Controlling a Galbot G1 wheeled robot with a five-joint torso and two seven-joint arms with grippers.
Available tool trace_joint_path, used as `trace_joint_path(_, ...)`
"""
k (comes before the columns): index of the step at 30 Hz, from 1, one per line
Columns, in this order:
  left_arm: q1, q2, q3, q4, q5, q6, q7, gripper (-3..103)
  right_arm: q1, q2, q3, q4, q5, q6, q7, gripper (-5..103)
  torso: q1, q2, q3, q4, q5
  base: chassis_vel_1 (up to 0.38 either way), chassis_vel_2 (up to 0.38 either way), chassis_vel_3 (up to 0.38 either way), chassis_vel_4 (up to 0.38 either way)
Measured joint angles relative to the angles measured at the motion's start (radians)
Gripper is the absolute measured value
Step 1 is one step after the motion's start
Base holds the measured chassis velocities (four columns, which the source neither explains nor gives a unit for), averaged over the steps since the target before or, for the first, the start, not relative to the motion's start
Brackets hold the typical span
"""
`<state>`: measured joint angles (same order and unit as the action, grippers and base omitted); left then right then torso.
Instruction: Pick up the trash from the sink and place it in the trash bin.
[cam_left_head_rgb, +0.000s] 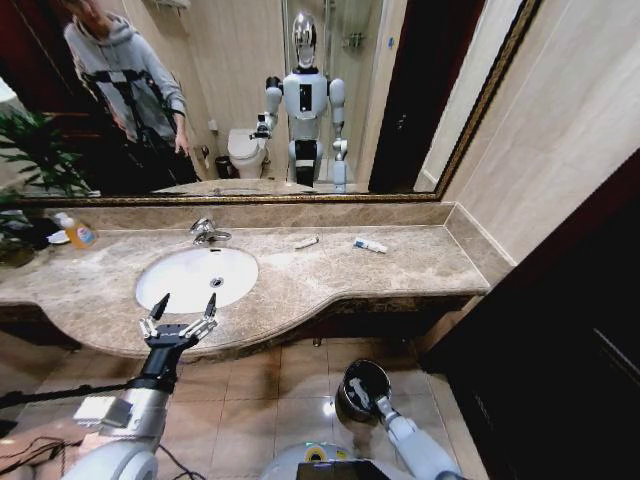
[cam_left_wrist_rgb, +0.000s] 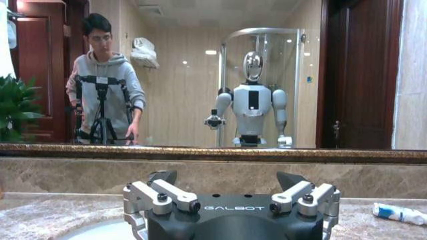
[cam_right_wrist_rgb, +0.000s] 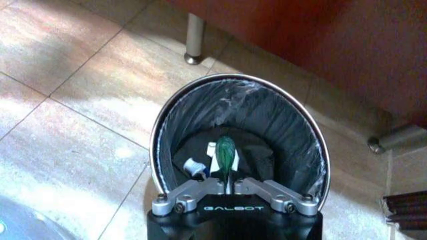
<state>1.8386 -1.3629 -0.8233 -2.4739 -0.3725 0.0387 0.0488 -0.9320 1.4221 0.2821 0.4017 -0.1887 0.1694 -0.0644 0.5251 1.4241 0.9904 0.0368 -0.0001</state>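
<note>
The right gripper pinches the light, slippery green tube by its end over the bin. The left gripper is wide open, empty.

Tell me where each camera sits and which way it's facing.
Head view: from the head, looking down at the counter, sink and mirror; left end effector by the sink, right arm at the bin.
Left wrist view: level, facing the mirror over the left end effector.
Right wrist view: straight down into the bin; right end effector pinches a green tube.
Shared: the bin in head and right wrist views.
</note>
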Motion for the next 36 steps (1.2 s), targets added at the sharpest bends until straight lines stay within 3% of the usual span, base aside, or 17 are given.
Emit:
trace_joint_path(6,0.0,0.0,0.0,0.0,0.0,0.0,0.0,100,-0.001,0.004,0.003,0.011,-0.013,-0.012,0.003,28,0.0,0.0,0.0,0.0,0.0001,0.0,0.0,0.0,0.0)
trace_joint_path(8,0.0,0.0,0.0,0.0,0.0,0.0,0.0,100,-0.002,0.004,0.004,0.012,-0.015,-0.012,0.003,28,0.0,0.0,0.0,0.0,0.0001,0.0,0.0,0.0,0.0)
trace_joint_path(10,0.0,0.0,0.0,0.0,0.0,0.0,0.0,100,-0.007,0.003,0.005,0.019,-0.019,-0.012,0.004,45,0.0,0.0,0.0,0.0,0.0001,0.0,0.0,0.0,0.0)
trace_joint_path(12,0.0,0.0,0.0,0.0,0.0,0.0,0.0,100,-0.009,0.003,0.005,0.022,-0.02,-0.012,0.005,45,0.0,0.0,0.0,0.0,0.0001,0.0,0.0,0.0,0.0)
trace_joint_path(16,0.0,0.0,0.0,0.0,0.0,0.0,0.0,100,-0.019,0.004,0.007,0.033,-0.022,-0.011,0.009,67,0.0,0.0,0.0,0.0,0.0001,0.0,0.0,0.0,0.0)
trace_joint_path(20,0.0,0.0,0.0,0.0,0.0,0.0,0.0,100,-0.027,0.004,0.009,0.04,-0.028,-0.007,0.01,72,0.0,0.0,0.0,0.0,0.0,0.0,0.0,0.0,0.0)
trace_joint_path(21,0.0,0.0,0.0,0.0,0.0,0.0,0.0,100,-0.031,0.005,0.01,0.044,-0.03,-0.006,0.013,83,0.0,0.0,0.0,0.0,0.0001,0.0,0.0,0.0,0.0)
trace_joint_path(24,0.0,0.0,0.0,0.0,0.0,0.0,0.0,100,-0.036,0.005,0.013,0.048,-0.035,0.001,0.015,88,0.0,0.0,0.0,0.0,0.0001,0.0,0.0,0.0,0.0)
trace_joint_path(26,0.0,0.0,0.0,0.0,0.0,0.0,0.0,100,-0.042,0.004,0.016,0.054,-0.044,0.009,0.016,97,0.0,0.0,0.0,0.0,0.0001,0.0,0.0,0.0,0.0)
trace_joint_path(36,0.0,0.0,0.0,0.0,0.0,0.0,0.0,100,-0.104,-0.007,0.022,0.178,-0.044,-0.005,0.042,100,0.0,0.0,0.0,0.0001,0.0002,0.0,0.0,0.0,0.0)
